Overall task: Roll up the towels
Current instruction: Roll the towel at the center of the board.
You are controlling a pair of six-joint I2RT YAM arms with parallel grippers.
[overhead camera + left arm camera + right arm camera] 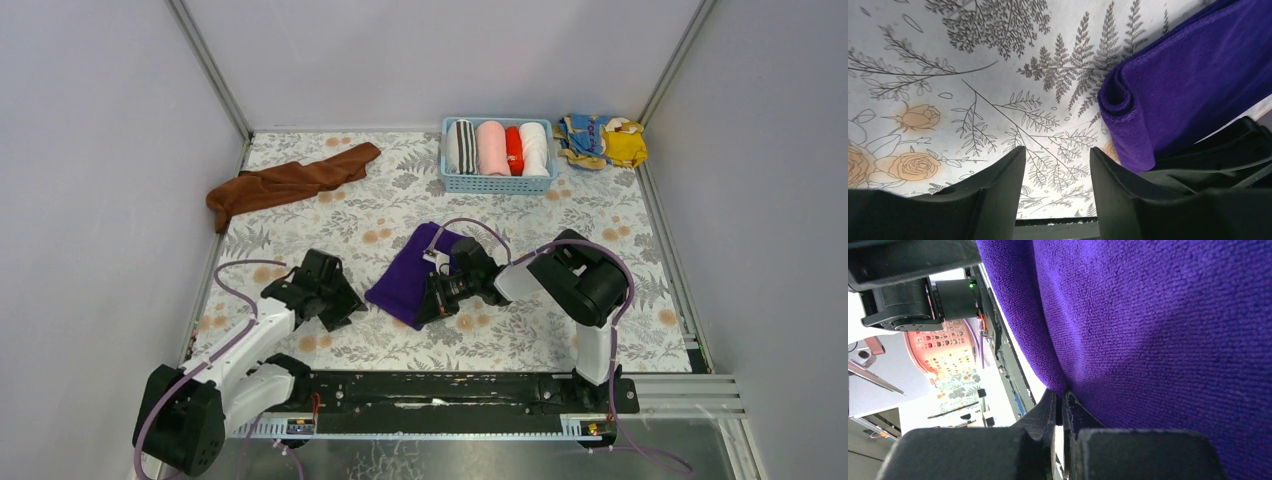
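The purple towel (405,280) lies on the flowered table (560,330), between the two tools. It starts at the tips of the right tool (430,305) and stretches away beyond them as a folded band. The right tool (1062,397) is pressed together on the towel's near edge. In its wrist view, a fold of purple terry (1158,340) is pinched at the very tips, and the rest of the cloth fills the space ahead of and above them.

The left tool (348,300) sits just to the left of the towel and does not touch it. Its fingers (998,185) stand spread, with only bare printed table showing in the gap at the left tool (1058,155). Ahead of it and to its right, the towel's corner (1128,100) is curled over into a small fold, and the dark body of the other arm lies beside it.

The rust-brown towel (290,182) lies well beyond the left tool toward the far left corner, bunched into a long crumpled strip. Far beyond the right tool, a blue basket (497,184) holds rolled towels (491,147) side by side. A yellow-and-blue patterned cloth (603,140) lies just to the right of the basket.
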